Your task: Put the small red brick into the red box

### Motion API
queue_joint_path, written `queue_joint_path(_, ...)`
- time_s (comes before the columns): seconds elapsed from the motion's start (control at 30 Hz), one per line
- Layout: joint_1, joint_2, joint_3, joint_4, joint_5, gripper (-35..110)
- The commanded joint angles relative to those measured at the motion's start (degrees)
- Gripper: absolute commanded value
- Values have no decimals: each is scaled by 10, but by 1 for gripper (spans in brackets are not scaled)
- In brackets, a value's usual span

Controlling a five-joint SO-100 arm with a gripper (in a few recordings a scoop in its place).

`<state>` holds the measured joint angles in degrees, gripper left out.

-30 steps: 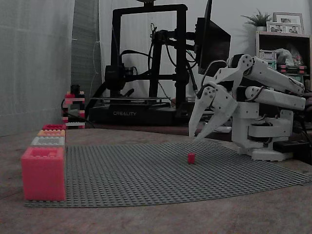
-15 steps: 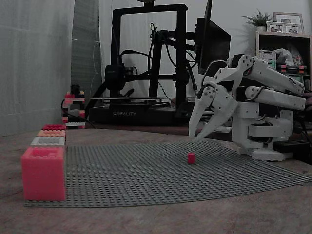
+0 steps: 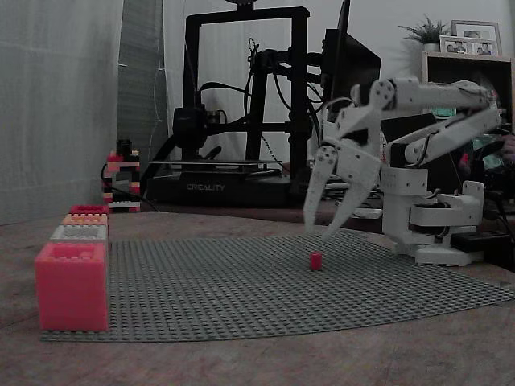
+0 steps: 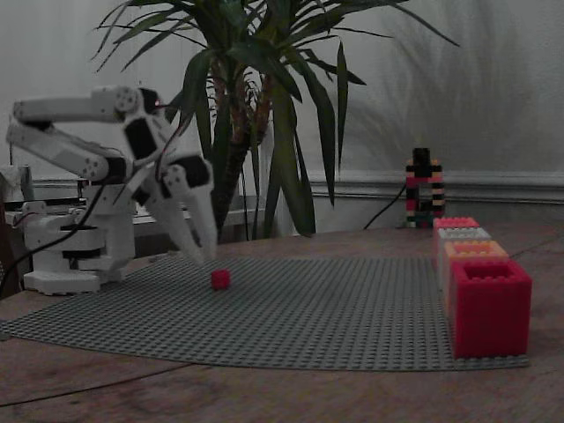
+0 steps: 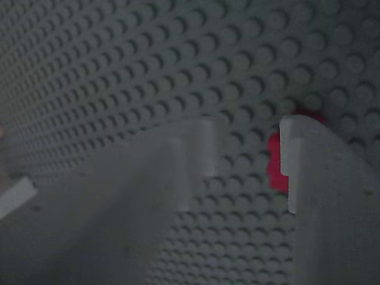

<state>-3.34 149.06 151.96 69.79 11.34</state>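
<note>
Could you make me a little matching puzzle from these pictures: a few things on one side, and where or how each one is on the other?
Things:
1. small red brick
2. end effector
3. red box
4. plant

Places or states:
A. open, hanging just above the mat
B. at the near end of the row of boxes, in a fixed view
C. behind the table, against the wall
D. lying alone on the grey studded mat

Pairs: 1-D, 2-A, 3-B, 4-C

The small red brick (image 3: 315, 260) (image 4: 220, 279) (image 5: 274, 160) is a tiny cube sitting flat on the studded grey baseplate (image 3: 265, 281), nothing touching it. The red box (image 3: 88, 210) (image 4: 490, 306) stands way off at its 9 o'clock, open top up, on the plate's edge.
</note>
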Motion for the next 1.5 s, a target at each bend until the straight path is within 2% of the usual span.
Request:
queue_joint_path(0.0, -10, -63, -75, -11, 22, 15)
queue_joint_path(0.47, -70, -281, -162, 2, 53, 17)
queue_joint_path(0.9, -104, -350, -171, -34, 67, 15)
queue_joint_path(1.1, -105, -366, -171, -62, 69, 0)
queue_joint_path(1.3, -103, -394, -189, -95, 55, 0)
queue_joint_path(1.47, -73, -419, -295, -102, 31, 0)
